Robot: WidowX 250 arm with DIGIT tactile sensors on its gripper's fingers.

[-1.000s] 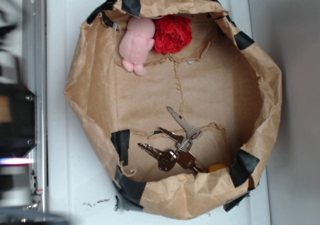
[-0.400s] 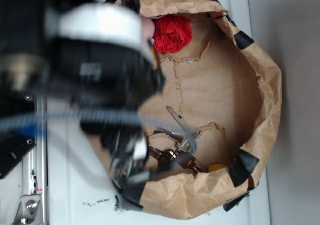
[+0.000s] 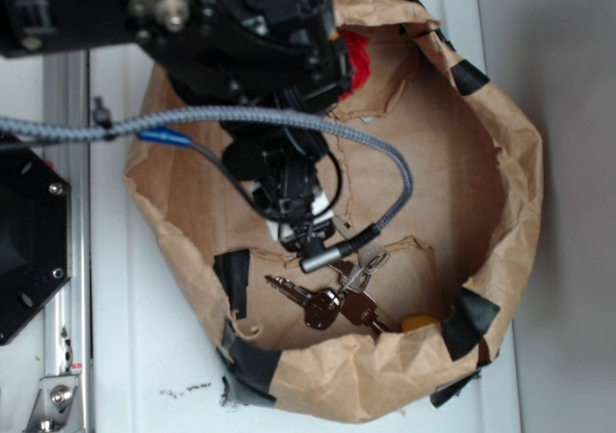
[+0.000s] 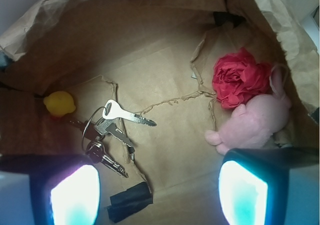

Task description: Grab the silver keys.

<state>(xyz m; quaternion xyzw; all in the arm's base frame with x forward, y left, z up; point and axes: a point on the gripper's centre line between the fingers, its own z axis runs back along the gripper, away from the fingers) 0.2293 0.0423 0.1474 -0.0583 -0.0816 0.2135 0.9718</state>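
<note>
The silver keys (image 3: 329,303) lie on the floor of a rolled-down brown paper bag (image 3: 520,164), near its lower edge. In the wrist view the keys (image 4: 107,130) sit ahead and left of my gripper: one pale silver key (image 4: 122,114) on top, darker keys below it, all on one ring. My gripper (image 4: 160,195) is open, jaws wide apart, with only paper and black tape between them. It hangs above the bag floor, short of the keys. In the exterior view the gripper (image 3: 300,223) is mostly hidden under the arm, just above the keys.
A small yellow piece (image 4: 59,103) lies close beyond the keys, also visible in the exterior view (image 3: 419,323). A red paper flower (image 4: 239,78) and pink plush (image 4: 257,122) sit to the right. Black tape (image 4: 131,201) marks the floor. A grey cable (image 3: 385,154) loops over the bag.
The arm has swung in from the left and now hangs over the bag, hiding the pink plush in the exterior view. The keys have not moved.
</note>
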